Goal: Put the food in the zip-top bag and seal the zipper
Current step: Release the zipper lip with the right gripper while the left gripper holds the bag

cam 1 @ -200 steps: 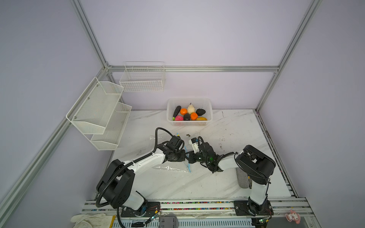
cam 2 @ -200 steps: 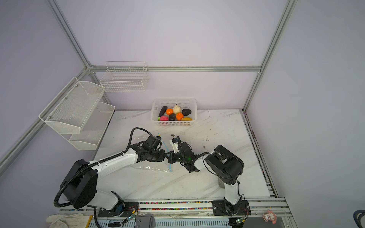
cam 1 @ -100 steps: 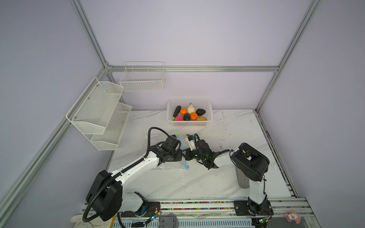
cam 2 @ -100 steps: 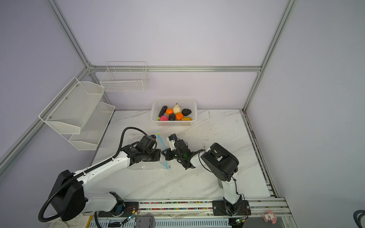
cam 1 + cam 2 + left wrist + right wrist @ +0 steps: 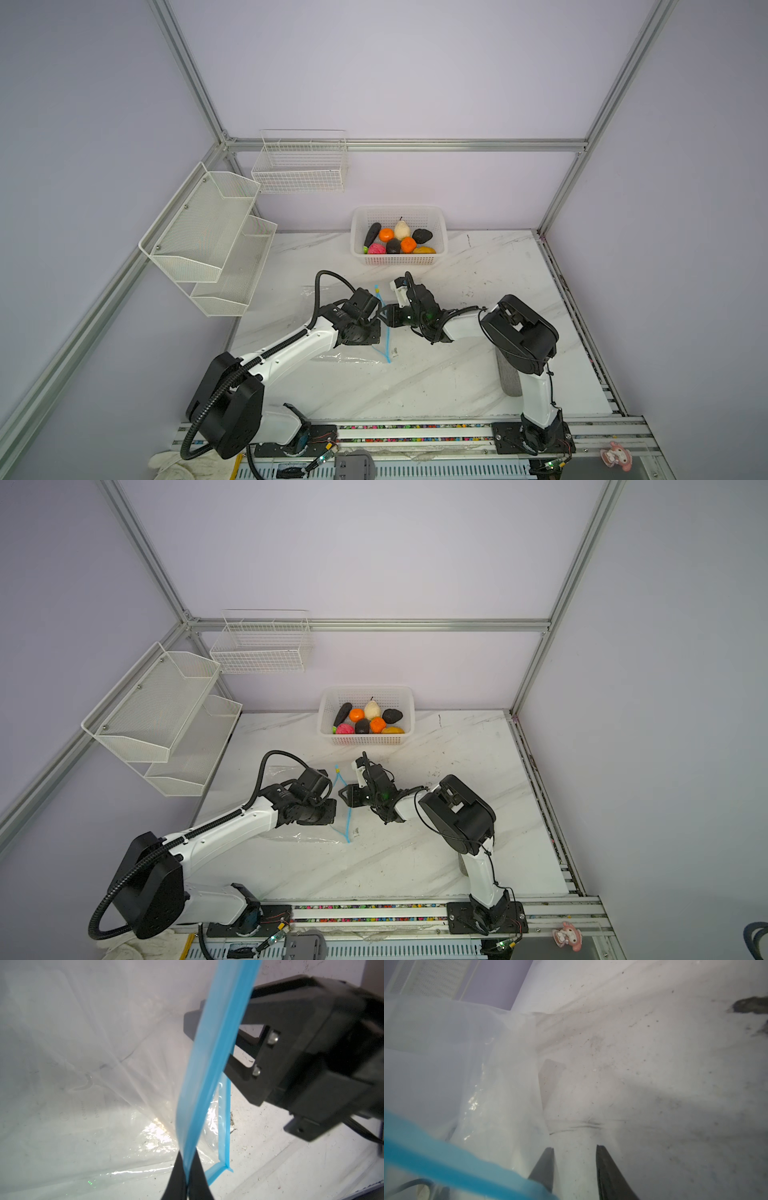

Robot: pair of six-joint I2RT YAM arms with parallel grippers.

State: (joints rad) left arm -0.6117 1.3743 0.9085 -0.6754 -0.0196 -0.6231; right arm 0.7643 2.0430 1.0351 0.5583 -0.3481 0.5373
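**A:** Where do we have the zip-top bag [image 5: 348,358]?

**B:** We have it lying mostly flat on the white table [image 5: 457,386], under the left arm's forearm. It is clear and crinkled, and its zipper [image 5: 387,343] edge is on the side facing the right arm.

**A:** And our left gripper [image 5: 188,1160]?

**B:** We have it pinched tight on one track of the zipper. In the left wrist view the blue strip rises from between the black fingertips [image 5: 175,1180], lifted off the table. The other track lies lower, and the two meet at the bag's corner. So we read the mouth as parted.

**A:** Is our right gripper [image 5: 574,1151] on anything?

**B:** No. We see its jaws partway apart with only table surface between them. In the right wrist view the raised blue strip passes just beside one finger, not inside the gap. In both top views it sits nose to nose with the left gripper, with the zipper running between them.

**A:** Where is the food [image 5: 398,241]?

**B:** We find it heaped in the white basket [image 5: 399,261] at the back of the table, well apart from the bag. We make out orange, cream, pink, black and yellow-brown pieces touching one another.
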